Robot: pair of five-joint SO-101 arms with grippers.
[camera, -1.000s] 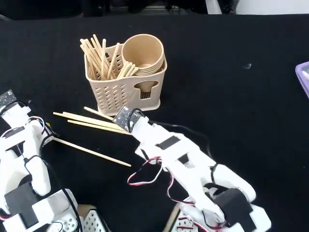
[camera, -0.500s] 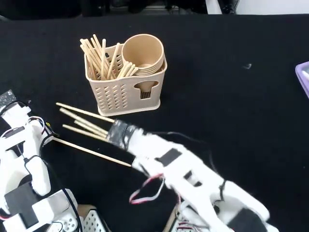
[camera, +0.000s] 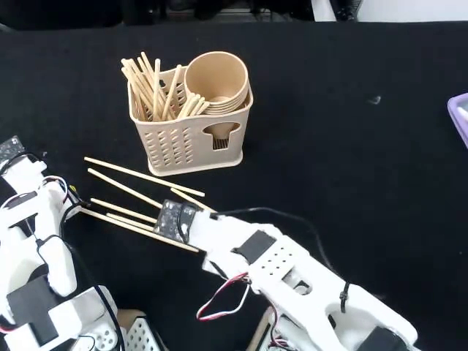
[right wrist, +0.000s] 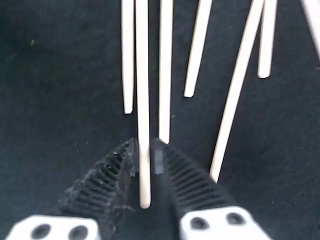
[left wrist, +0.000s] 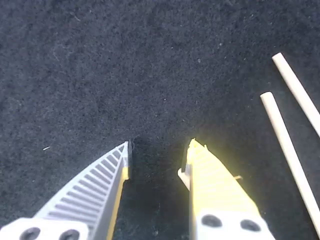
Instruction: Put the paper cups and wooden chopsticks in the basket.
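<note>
The table (camera: 365, 190) is covered with a black cloth, and behind it the room is dark, with a pale strip (camera: 409, 9) far to the right of the basket (camera: 191, 142). A purple object (camera: 459, 117) lies at the edge of the table, well to the right of the basket. The basket stands upright and holds a stack of paper cups (camera: 217, 77) in its right part and a bundle of wooden chopsticks (camera: 150, 88) in its left part. Several loose chopsticks (camera: 142, 176) lie fanned out on the cloth in front of the basket and a little to its left. The right gripper (camera: 174, 219) is low over the cloth in front of the basket. Its fingers are almost together and are opening, with a single chopstick (right wrist: 143, 125) between them. The left gripper (left wrist: 157, 152) is well to the left of the basket and in front of it. It is partly open, holds nothing, and has two chopstick ends (left wrist: 287, 145) just beside it. One second ago the right gripper was close to the front wall of the basket, at the end of a tight bunch of chopsticks. It has since pulled back from the basket, and the bunch has spread into separate sticks. The basket, its contents and the left arm (camera: 33, 219) have not moved.
</note>
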